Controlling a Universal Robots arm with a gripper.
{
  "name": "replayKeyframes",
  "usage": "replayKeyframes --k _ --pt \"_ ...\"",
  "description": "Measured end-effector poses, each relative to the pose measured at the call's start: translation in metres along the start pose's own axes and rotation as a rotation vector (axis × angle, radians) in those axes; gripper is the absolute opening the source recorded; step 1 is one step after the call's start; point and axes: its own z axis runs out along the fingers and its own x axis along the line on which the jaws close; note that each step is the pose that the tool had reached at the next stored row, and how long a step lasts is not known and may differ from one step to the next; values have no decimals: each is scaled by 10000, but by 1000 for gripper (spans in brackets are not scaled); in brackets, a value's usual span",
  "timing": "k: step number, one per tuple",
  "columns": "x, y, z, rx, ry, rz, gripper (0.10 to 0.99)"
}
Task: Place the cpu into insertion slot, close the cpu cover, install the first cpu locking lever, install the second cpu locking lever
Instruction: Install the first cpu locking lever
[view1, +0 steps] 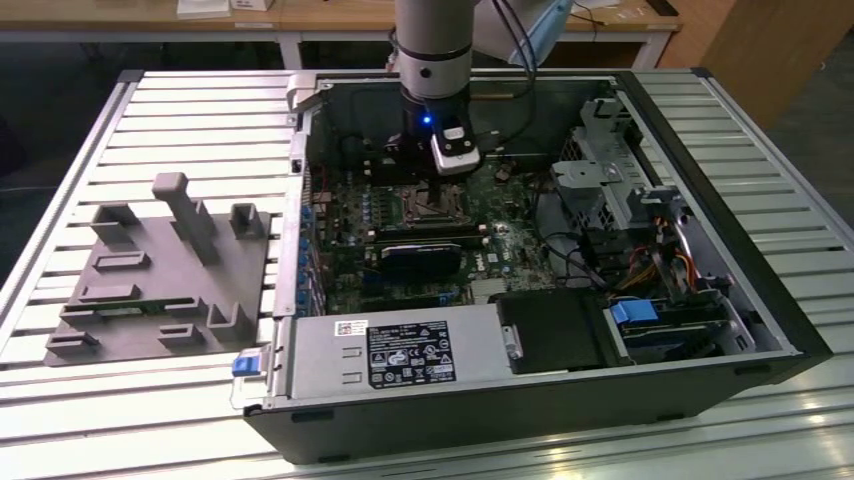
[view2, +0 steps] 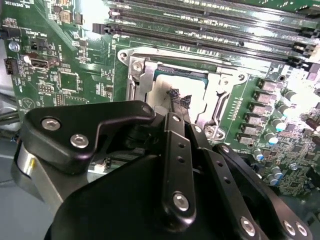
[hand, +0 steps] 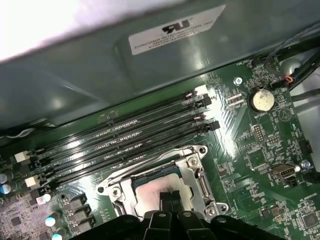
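Your arm reaches down into the open computer case, which lies on its side on a slatted metal table, and your claw hangs right over the socket on the green board. In both wrist views you can see the chip already seated in that socket: a flat square with a pale silver-grey top, bright under the light, with a dark smudge of residue near its middle in the second wrist view. Around it runs the silvery metal frame of the socket, with screws at its corners, and the thin metal cover plate with its big square window appears to lie down over the chip's edges, though you cannot be sure it is pressed fully flat. The claw's black fingers are drawn close together, tips nearly meeting just above the chip's top; whether they touch it you cannot tell, and they grip nothing. Just beside the socket lie four long black memory slots. On the exterior view's left, right beside the case, a grey holder block sits on the table.
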Motion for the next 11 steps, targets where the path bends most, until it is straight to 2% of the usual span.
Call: replayKeyframes --k 4,9,11 --pt "0 1 0 -5 4 -84 106" --pt "0 0 1 -69 7 -982 106" --pt "0 1 2 -64 -1 -1328 106"
